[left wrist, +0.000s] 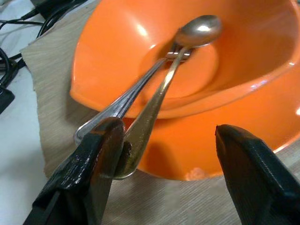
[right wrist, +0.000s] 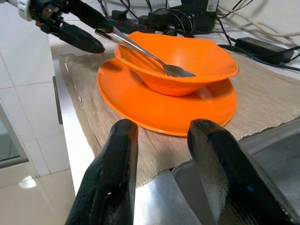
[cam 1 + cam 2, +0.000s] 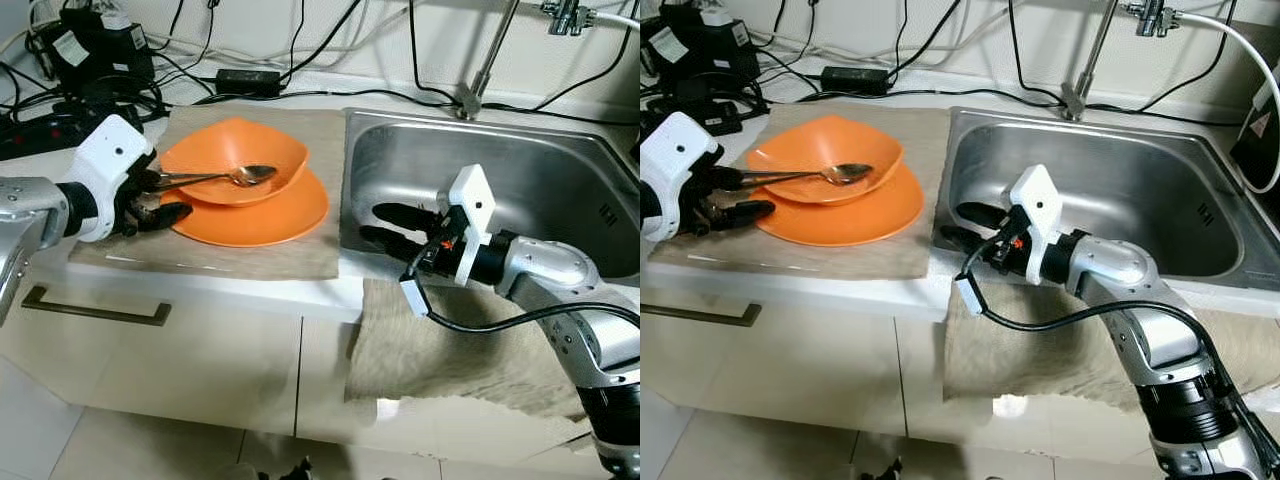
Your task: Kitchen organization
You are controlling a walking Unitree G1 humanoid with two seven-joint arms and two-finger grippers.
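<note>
Sink basin [image 3: 560, 190] open, roomy; faucet pipe [image 3: 490, 55] behind; cables [image 3: 60, 90] crowd counter behind orange bowl [image 3: 235, 160].

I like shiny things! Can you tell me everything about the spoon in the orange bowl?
The shiny silver metal spoon lies slanted in the orange plastic bowl, its rounded head resting inside and its long handle sticking out over the rim. A second metal utensil lies right beside it. The left gripper's black fingers are open around the handle ends, one finger touching them.
</note>
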